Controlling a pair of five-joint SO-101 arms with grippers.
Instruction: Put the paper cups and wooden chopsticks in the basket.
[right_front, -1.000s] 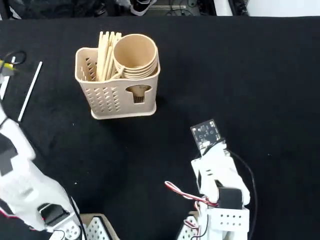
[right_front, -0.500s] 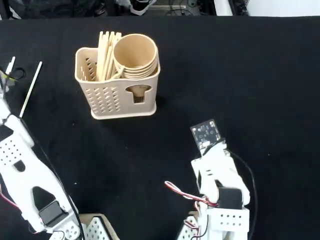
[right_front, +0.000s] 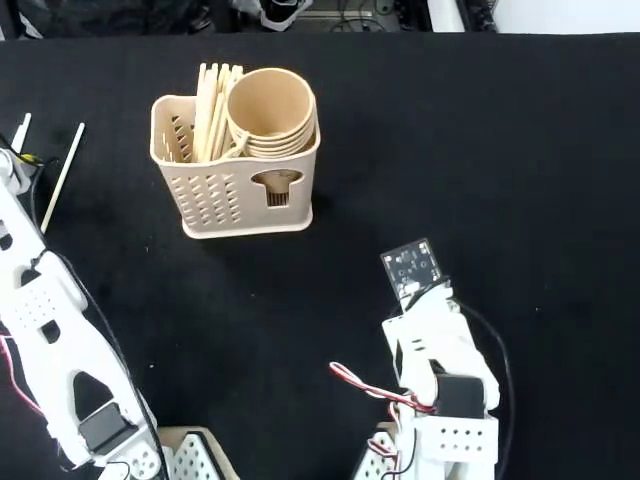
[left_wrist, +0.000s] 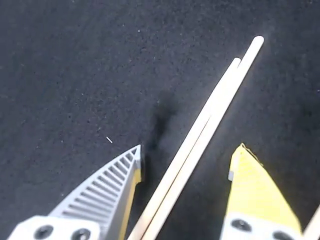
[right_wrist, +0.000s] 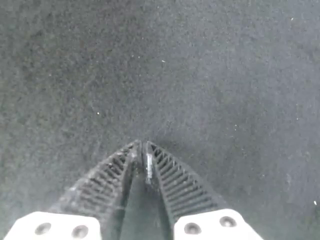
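Your left gripper (left_wrist: 190, 147) stands partly open. Its grey ribbed finger (left_wrist: 112, 192) and yellow finger (left_wrist: 250, 192) sit either side of a pair of chopsticks (left_wrist: 216, 102) lying flat on the black table (left_wrist: 75, 60). Neither finger is clamped on the pair. It runs close along the grey finger, and you cannot tell whether they touch. In the high view your left arm (right_front: 45, 320) reaches along the table's left edge, with a single loose chopstick (right_front: 60, 180) lying just beside its far end. Your right gripper (right_wrist: 142, 146) has its fingers pressed together tip to tip, holding nothing, low over the table. Its arm (right_front: 440, 360) sits folded near the front edge, well apart from the basket (right_front: 235, 200). The basket stands upright in the far left part of the table. It holds a nested stack of paper cups (right_front: 272, 100) and, just beside them, a bundle of chopsticks (right_front: 213, 100) standing on end.
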